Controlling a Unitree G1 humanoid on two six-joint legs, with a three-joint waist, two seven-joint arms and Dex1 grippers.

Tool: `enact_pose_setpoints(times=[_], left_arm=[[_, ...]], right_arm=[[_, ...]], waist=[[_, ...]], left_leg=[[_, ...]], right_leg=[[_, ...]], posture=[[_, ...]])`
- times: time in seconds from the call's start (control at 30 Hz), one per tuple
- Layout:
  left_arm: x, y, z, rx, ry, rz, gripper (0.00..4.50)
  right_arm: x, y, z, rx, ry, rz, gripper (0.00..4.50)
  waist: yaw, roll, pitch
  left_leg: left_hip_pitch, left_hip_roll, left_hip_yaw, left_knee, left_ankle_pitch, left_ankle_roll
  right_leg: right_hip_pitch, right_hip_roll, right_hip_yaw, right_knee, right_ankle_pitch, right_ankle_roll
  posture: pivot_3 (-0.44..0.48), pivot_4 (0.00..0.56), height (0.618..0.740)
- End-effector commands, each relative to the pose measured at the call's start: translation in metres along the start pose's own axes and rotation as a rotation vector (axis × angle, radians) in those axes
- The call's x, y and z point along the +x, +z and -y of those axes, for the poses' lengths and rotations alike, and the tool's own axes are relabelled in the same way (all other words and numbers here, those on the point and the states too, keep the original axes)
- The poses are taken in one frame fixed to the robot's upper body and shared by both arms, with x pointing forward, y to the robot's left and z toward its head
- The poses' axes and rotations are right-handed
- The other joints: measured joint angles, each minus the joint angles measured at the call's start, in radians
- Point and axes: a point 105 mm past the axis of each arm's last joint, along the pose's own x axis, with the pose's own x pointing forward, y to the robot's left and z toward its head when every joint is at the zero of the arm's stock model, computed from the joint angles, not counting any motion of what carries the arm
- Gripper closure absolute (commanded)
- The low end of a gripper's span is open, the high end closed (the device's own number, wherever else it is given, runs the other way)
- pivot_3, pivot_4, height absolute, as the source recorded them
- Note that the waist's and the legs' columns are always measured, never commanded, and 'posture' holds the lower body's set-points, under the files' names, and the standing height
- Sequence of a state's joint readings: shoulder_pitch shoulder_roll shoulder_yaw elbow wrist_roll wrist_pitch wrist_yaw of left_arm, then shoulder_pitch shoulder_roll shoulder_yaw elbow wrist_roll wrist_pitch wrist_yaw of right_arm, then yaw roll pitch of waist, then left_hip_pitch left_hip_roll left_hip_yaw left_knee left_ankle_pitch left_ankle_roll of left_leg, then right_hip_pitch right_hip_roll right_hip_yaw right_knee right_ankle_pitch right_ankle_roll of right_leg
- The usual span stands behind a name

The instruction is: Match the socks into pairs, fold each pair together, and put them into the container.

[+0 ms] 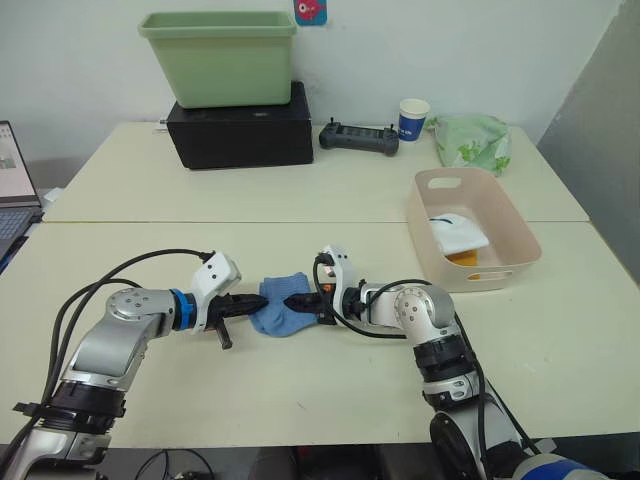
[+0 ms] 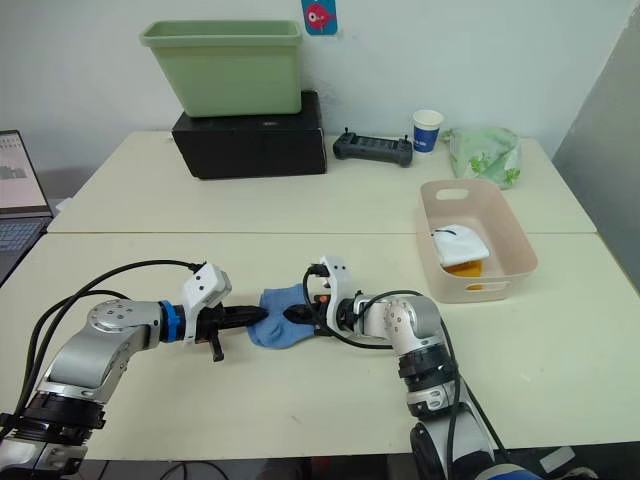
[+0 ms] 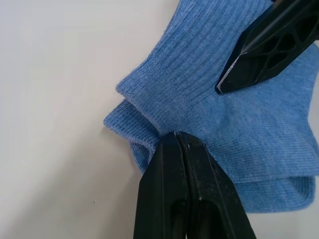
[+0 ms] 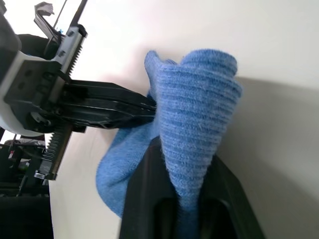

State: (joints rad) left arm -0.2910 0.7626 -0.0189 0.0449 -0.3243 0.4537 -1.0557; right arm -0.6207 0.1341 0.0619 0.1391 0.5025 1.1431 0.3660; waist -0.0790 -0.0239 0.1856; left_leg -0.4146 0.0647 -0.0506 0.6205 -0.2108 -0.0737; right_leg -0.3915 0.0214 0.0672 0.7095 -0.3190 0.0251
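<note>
Blue socks lie bunched on the near table between my two grippers. My left gripper is shut on their left edge, seen in the left wrist view pinching the blue fabric. From the other side my right gripper is shut on a raised fold of the blue socks. The pale pink container stands to the right, holding a white sock on top of a mustard-yellow sock.
A green tub sits on a black box at the back. A black controller, a paper cup and a green plastic bag line the far table. A laptop is at the left edge.
</note>
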Motion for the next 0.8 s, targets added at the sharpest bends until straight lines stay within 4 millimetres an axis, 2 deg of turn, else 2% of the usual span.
enact_pose_setpoints(times=[0.03,0.13,0.2,0.3,0.4,0.47,0.53,0.6,0.63,0.73,0.8], left_arm=[[-0.009,0.034,0.005,-0.014,-0.059,0.121,4.5],[-0.013,0.056,0.012,0.002,-0.112,0.158,3.92],[-0.013,0.073,0.02,0.035,-0.153,0.183,3.22],[-0.009,0.103,0.033,0.076,-0.206,0.241,2.36],[-0.004,0.119,0.045,0.113,-0.256,0.256,1.38],[-0.003,0.124,0.05,0.119,-0.279,0.263,0.69],[0.0,0.145,0.053,0.154,-0.3,0.319,0.03],[0.002,0.158,0.06,0.178,-0.34,0.339,0.03],[0.003,0.16,0.062,0.18,-0.353,0.338,0.03],[0.005,0.165,0.068,0.193,-0.384,0.328,0.03],[0.005,0.166,0.07,0.202,-0.391,0.323,0.03]], right_arm=[[-0.02,0.014,-0.011,-0.11,0.01,0.115,4.48],[-0.048,0.024,-0.017,-0.265,-0.012,0.181,4.5],[-0.071,0.03,-0.022,-0.338,-0.03,0.237,4.5],[-0.123,0.054,-0.025,-0.43,-0.109,0.421,4.5],[-0.178,0.077,-0.013,-0.52,-0.307,0.573,4.5],[-0.2,0.083,-0.01,-0.578,-0.394,0.605,4.5],[-0.245,0.106,0.005,-0.751,-0.652,0.646,4.5],[-0.274,0.127,0.012,-1.001,-0.867,0.599,4.5],[-0.278,0.132,0.015,-1.091,-0.915,0.562,4.5],[-0.276,0.139,0.033,-1.424,-1.025,0.335,4.5],[-0.273,0.14,0.044,-1.513,-1.021,0.248,4.5]], waist=[[0.004,-0.001,0.0],[0.016,-0.001,0.001],[0.021,-0.001,0.001],[0.027,-0.001,0.001],[0.027,-0.001,0.001],[0.028,-0.001,0.001],[0.027,0.0,0.001],[0.028,0.002,0.004],[0.029,0.002,0.004],[0.015,0.002,0.004],[0.008,0.002,0.004]], left_leg=[[-0.001,0.0,0.0,0.0,0.0,0.0],[-0.006,-0.001,0.0,0.001,0.0,0.0],[-0.011,-0.001,0.0,0.003,0.0,0.0],[-0.014,-0.001,-0.001,0.003,0.0,0.0],[-0.016,-0.001,-0.001,0.004,0.0,0.0],[-0.015,-0.001,-0.001,0.004,0.0,0.0],[-0.015,-0.001,0.0,0.004,0.0,0.0],[-0.015,-0.002,0.0,0.006,0.0,0.0],[-0.016,-0.002,0.0,0.007,0.0,0.0],[-0.013,-0.003,0.003,0.006,0.0,0.0],[-0.012,-0.002,0.004,0.006,0.0,0.0]], right_leg=[[-0.001,0.0,0.0,0.0,0.0,0.0],[-0.005,-0.001,-0.001,-0.001,0.0,0.0],[-0.008,-0.001,-0.001,-0.001,0.0,0.0],[-0.012,-0.001,-0.001,0.001,0.0,0.0],[-0.014,0.0,-0.002,0.001,0.0,0.0],[-0.013,-0.001,-0.001,0.001,0.0,0.0],[-0.013,0.0,-0.001,0.001,0.0,0.0],[-0.014,0.0,-0.001,0.002,0.0,0.0],[-0.014,-0.001,0.0,0.002,0.001,0.001],[-0.013,-0.001,0.003,0.001,0.001,0.001],[-0.013,0.001,0.005,0.001,0.001,0.001]], posture=[[0.0,0.15,0.73],[0.0,0.15,0.73],[0.0,0.15,0.73],[0.0,0.15,0.73],[0.0,0.15,0.73],[0.0,0.15,0.73],[0.0,0.15,0.73],[0.0,0.15,0.73],[0.0,0.15,0.73],[0.0,0.15,0.73],[0.0,0.15,0.73]])
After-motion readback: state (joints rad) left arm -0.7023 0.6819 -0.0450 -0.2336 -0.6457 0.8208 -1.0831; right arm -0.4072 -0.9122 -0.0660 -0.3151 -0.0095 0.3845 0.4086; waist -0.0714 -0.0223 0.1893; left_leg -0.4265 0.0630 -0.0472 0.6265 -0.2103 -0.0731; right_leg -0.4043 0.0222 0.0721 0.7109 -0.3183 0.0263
